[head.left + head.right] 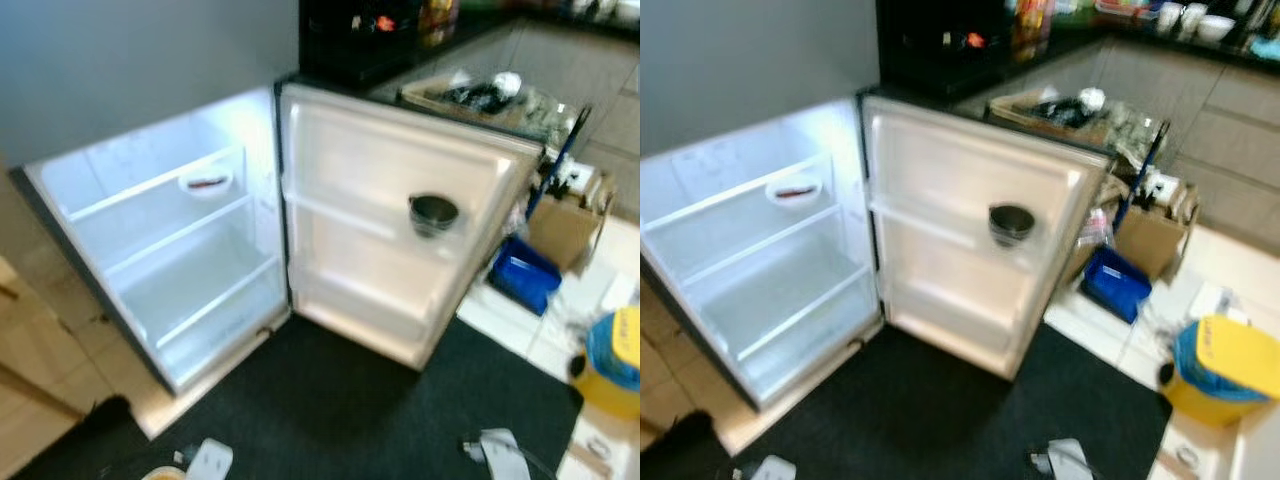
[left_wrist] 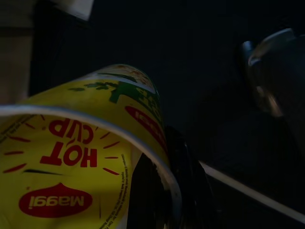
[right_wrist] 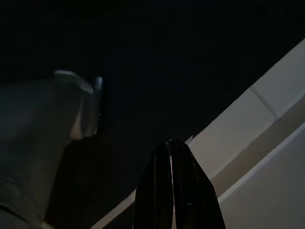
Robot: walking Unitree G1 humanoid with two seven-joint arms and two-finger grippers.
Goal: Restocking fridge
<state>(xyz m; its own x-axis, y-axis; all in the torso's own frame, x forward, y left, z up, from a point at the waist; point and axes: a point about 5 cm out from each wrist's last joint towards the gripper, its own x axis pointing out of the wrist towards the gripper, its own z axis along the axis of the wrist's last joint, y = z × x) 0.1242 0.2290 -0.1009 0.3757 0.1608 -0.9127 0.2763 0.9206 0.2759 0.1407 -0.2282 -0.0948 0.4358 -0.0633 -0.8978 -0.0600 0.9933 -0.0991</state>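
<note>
Standing before the open fridge, door swung wide at frame centre. Left hand grips a yellow noodle cup, fingers clamped on its rim, held low at the bottom left. Right hand idle, fingers pressed together, empty. A small bowl sits on the upper shelf. Best approach: step closer, raise the cup level, set it upright on the bare middle shelf.

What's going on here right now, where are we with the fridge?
The fridge stands open before the robot. A small bowl sits on its upper shelf and a metal pot in the door rack. The left pincer holds a yellow noodle cup, not yet shelved. The right pincer hangs shut above the dark mat.
</note>
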